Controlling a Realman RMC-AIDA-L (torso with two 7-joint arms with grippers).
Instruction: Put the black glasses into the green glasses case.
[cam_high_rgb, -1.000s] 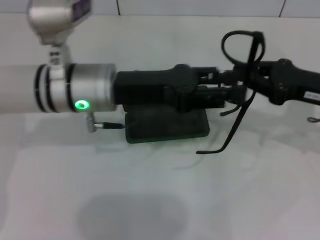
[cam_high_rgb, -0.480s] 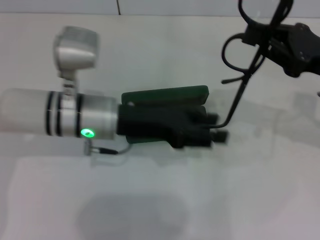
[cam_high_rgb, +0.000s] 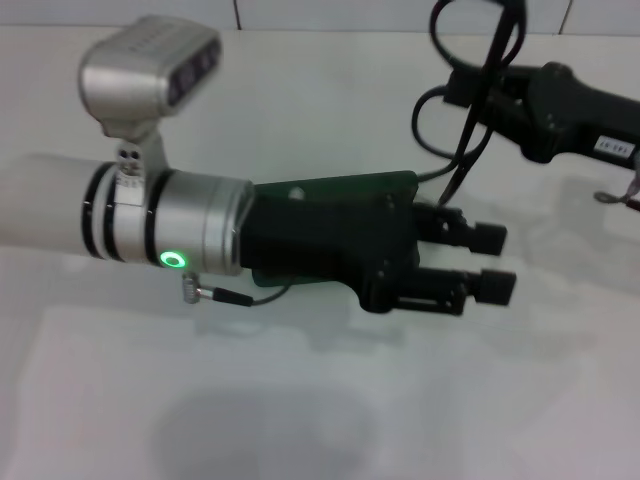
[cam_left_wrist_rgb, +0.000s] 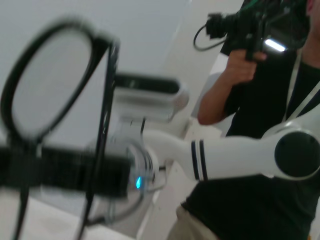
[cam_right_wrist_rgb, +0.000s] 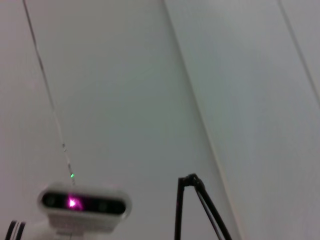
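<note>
The black glasses (cam_high_rgb: 466, 152) hang from my right gripper (cam_high_rgb: 470, 85), which is shut on their frame at the back right, above the table. One temple arm points down toward the green glasses case (cam_high_rgb: 335, 189). Only a green strip of the case shows, because my left gripper (cam_high_rgb: 492, 262) lies over it with its jaws open and empty, the fingertips past the case's right end. In the left wrist view a lens of the glasses (cam_left_wrist_rgb: 45, 85) shows close up. In the right wrist view one temple arm (cam_right_wrist_rgb: 200, 207) shows.
The white table (cam_high_rgb: 320, 400) stretches in front of the arms. My left arm's silver wrist (cam_high_rgb: 180, 235) and its camera block (cam_high_rgb: 150, 70) stand over the table's left half. A person (cam_left_wrist_rgb: 280, 60) holding a camera stands beyond the table.
My left gripper has pushed further right across the case, so its open fingers now stick out beyond it. My right gripper with the glasses rose, then shifted a little left.
</note>
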